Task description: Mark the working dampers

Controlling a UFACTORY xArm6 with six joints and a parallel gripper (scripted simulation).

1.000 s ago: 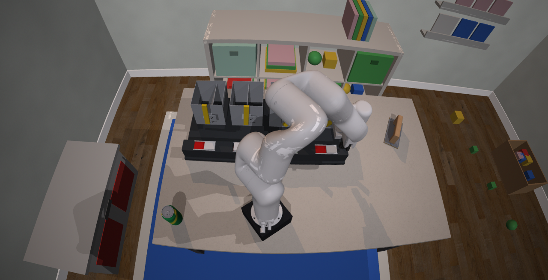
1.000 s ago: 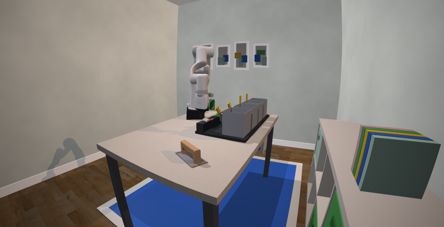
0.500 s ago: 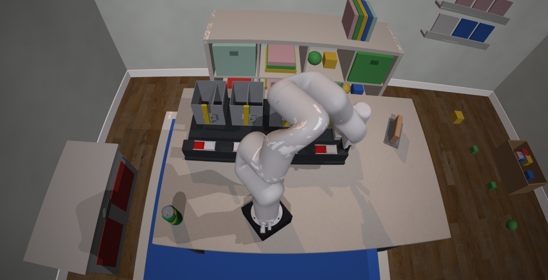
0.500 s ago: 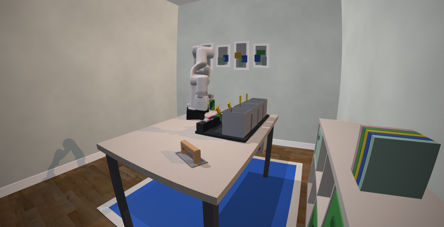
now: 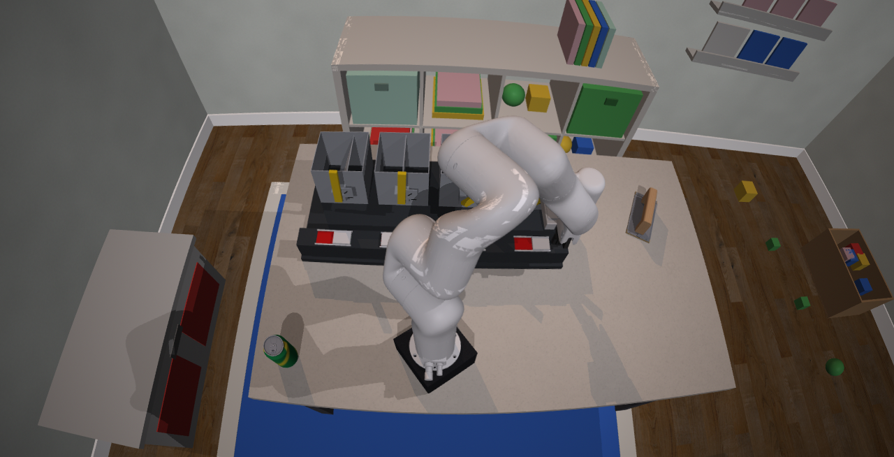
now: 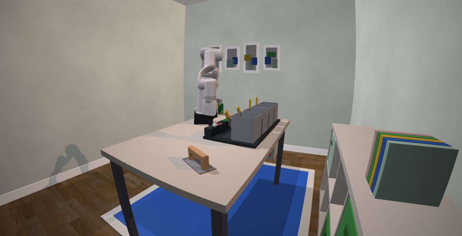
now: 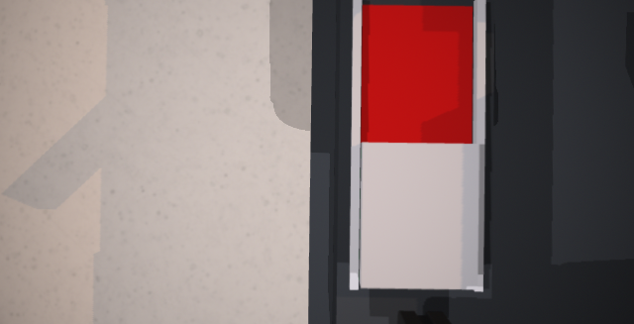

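Note:
Four grey duct dampers with yellow levers stand in a row on a black base [image 5: 431, 229]. The two left ones [image 5: 340, 169] [image 5: 403, 169] are plain to see and the arm hides the other two. In the side view the dampers [image 6: 255, 118] stand in line. The leftmost slider [image 5: 333, 237] and the rightmost slider [image 5: 532, 242] show red beside a white cover. My gripper [image 5: 566, 240] is shut and empty, low at the right end of the rightmost slider. In the wrist view that slider shows a red half [image 7: 416, 73] and a white cover [image 7: 418, 215], with my fingertips [image 7: 416, 316] just beyond the cover's end.
A wood-handled trowel [image 5: 643, 213] lies on the table to the right of the base. A green can [image 5: 279, 351] stands at the front left. A shelf unit [image 5: 494, 85] is behind the table. A cabinet [image 5: 156, 329] stands at the left.

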